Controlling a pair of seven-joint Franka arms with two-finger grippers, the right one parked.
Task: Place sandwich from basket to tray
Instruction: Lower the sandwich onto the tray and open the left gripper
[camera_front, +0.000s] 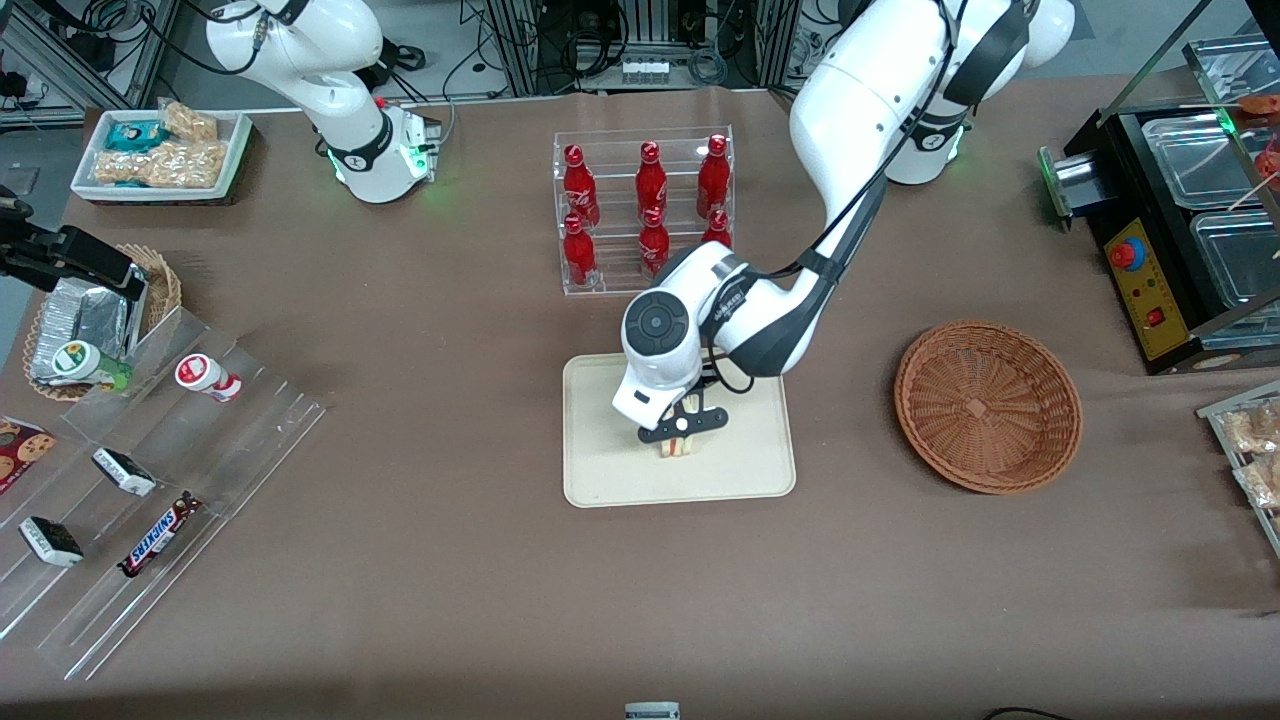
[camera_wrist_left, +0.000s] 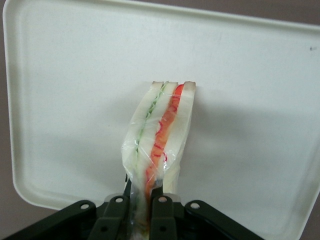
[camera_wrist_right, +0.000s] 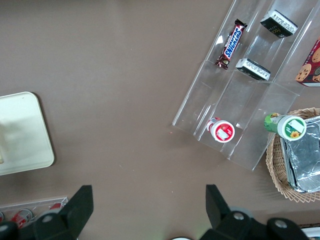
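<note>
The sandwich, a plastic-wrapped wedge of pale bread with red and green filling, is pinched between my gripper's fingers. It hangs over the cream tray, its tip at or just above the tray floor. In the front view my gripper is over the middle of the tray, with the sandwich showing below the fingers. The reddish-brown wicker basket lies beside the tray toward the working arm's end, with nothing in it.
A clear rack of red bottles stands farther from the front camera than the tray. A stepped acrylic display with snack bars and a smaller basket of foil packs lie toward the parked arm's end. A black appliance stands toward the working arm's end.
</note>
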